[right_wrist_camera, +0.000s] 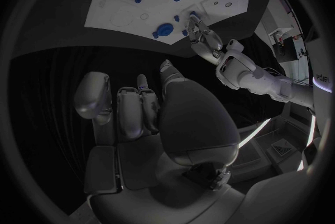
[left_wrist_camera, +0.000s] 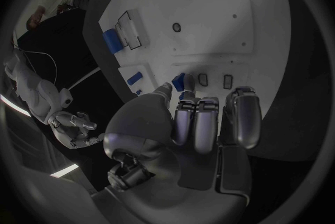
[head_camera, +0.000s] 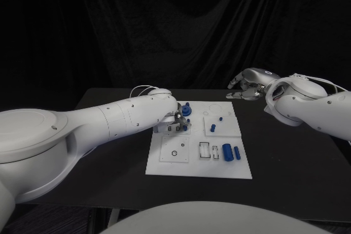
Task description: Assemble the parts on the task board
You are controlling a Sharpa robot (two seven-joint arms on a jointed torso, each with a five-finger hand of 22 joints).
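Your left hand [head_camera: 175, 118] works low over the task board [head_camera: 168, 165] near its ten o'clock corner, thumb and a finger around a small blue part [left_wrist_camera: 183, 82], apparently about to grasp it. Your right hand [head_camera: 245, 87] hovers off the board at two o'clock, fingers loosely curled on nothing, likely keeping clear. Count one round blue piece [head_camera: 186, 110], two blue cylinders [head_camera: 228, 152] at four o'clock, and a few small pegs [head_camera: 213, 127].

No legible text, label, brand, number or sign anywhere on the task board [head_camera: 165, 165] or parts.
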